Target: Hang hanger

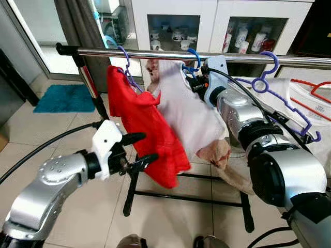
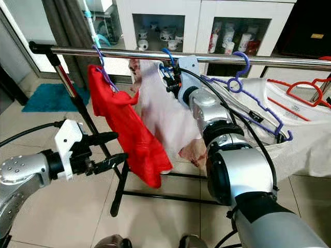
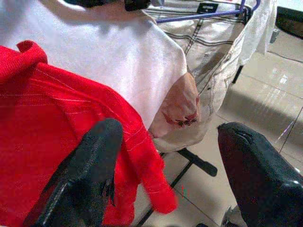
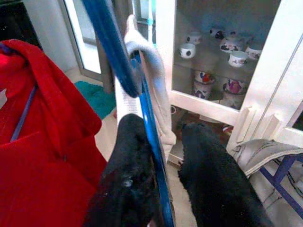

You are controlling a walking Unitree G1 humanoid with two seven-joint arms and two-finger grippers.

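A blue hanger (image 1: 195,56) carrying a white shirt (image 1: 183,113) has its hook over the steel rail (image 1: 98,52). My right gripper (image 1: 196,82) is raised just under the rail at that hanger's neck. In the right wrist view the blue hanger (image 4: 152,156) runs between the fingers of the right gripper (image 4: 165,130), resting against one finger with a gap to the other; the gripper is open. My left gripper (image 1: 140,151) hovers open and empty, low in front of a red shirt (image 1: 150,129) that hangs on a purple hanger (image 1: 124,58).
Further right on the rail hang a purple hanger (image 1: 269,75) with pale garments (image 1: 289,98) and a red hanger (image 1: 315,88). The rack's black base (image 1: 186,199) stands on the tiled floor. A white glass cabinet (image 1: 176,28) is behind; a teal mat (image 1: 64,98) lies far left.
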